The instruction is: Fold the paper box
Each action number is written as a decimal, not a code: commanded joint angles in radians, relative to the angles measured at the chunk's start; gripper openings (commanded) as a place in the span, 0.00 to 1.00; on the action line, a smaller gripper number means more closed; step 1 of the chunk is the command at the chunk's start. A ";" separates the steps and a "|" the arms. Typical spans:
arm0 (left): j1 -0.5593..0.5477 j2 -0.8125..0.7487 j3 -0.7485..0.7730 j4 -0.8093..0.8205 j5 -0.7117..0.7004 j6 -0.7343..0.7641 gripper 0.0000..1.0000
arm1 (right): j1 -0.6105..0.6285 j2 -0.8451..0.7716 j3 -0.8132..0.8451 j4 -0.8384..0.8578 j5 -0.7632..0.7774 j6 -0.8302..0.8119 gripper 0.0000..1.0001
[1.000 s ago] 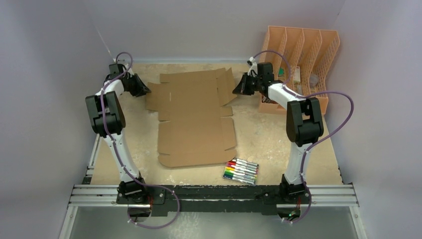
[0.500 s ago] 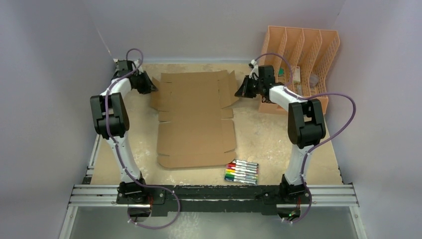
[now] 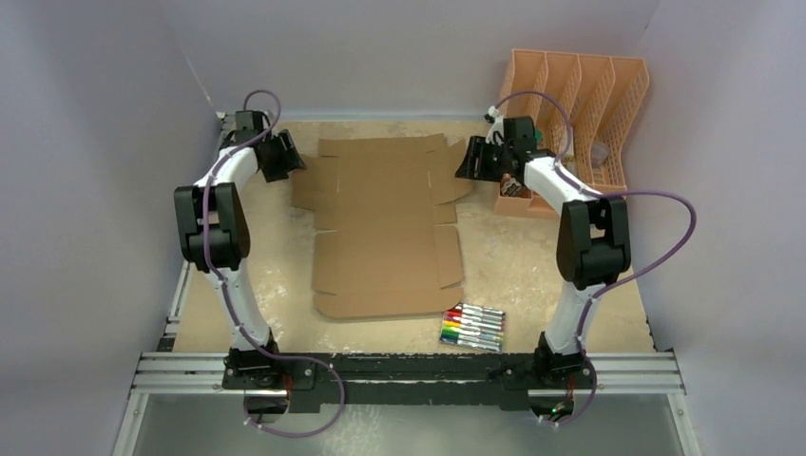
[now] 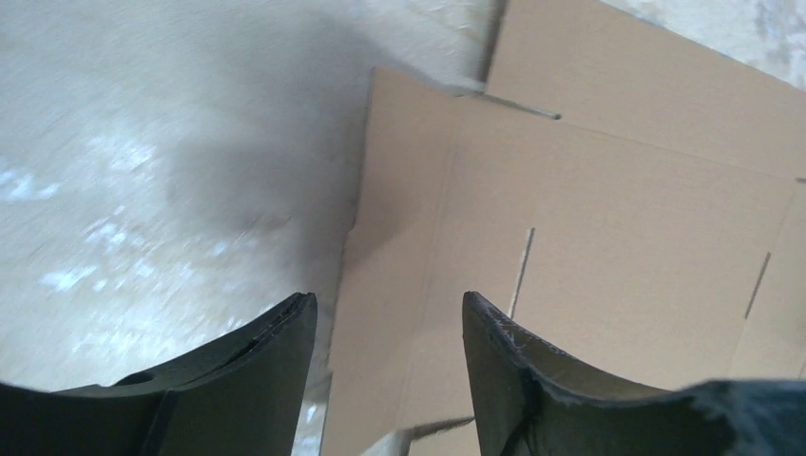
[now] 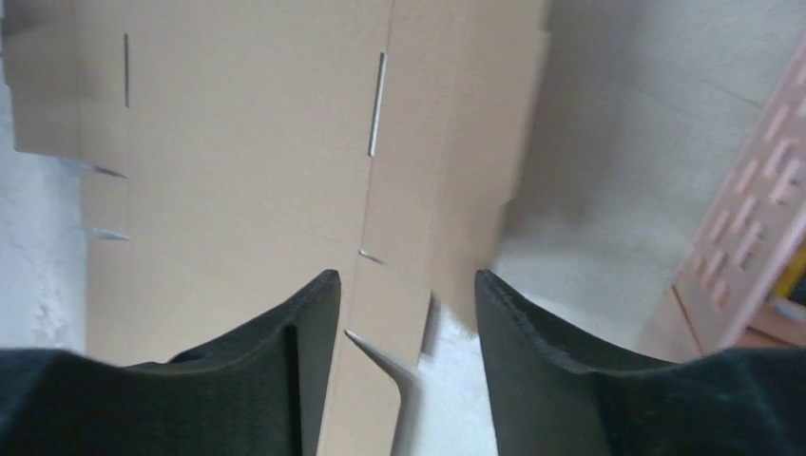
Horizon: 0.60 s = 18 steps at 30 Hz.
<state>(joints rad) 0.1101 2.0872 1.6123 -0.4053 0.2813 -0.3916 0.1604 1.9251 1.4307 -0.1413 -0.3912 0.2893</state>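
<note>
The paper box [image 3: 385, 228] lies flat and unfolded on the table [image 3: 532, 271], in the middle of the overhead frame. Its long axis runs from the top of the frame to the bottom. The wider end, which carries the side flaps, points to the top of the frame. The narrower end points to the bottom, near a row of markers [image 3: 472, 327] at lower right.

The left hand [image 3: 293, 163] is at the upper left corner of the sheet, just beside the left side flap. In the left wrist view the hand [image 4: 385, 309] stands wide. The flap's outer edge lies below the gap between the fingers [image 4: 257, 370], and nothing is clamped.

The right hand [image 3: 468, 163] is at the upper right corner, between the sheet and the peach organizer [image 3: 580, 104]. In the right wrist view this hand [image 5: 404, 280] also stands wide. The right side flap lies below the gap, and nothing is gripped.
</note>
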 commanded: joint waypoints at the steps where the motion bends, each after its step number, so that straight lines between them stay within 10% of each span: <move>1: 0.002 -0.158 -0.060 -0.019 -0.210 -0.067 0.60 | 0.016 -0.147 -0.013 -0.111 0.103 -0.057 0.62; 18: -0.275 -0.449 -0.331 -0.095 -0.442 -0.021 0.65 | 0.468 -0.539 -0.432 -0.445 0.427 0.062 0.87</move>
<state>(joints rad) -0.0944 1.6749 1.3037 -0.4831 -0.1364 -0.4511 0.5392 1.4597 1.0492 -0.4488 -0.0818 0.2806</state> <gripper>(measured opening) 0.651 0.833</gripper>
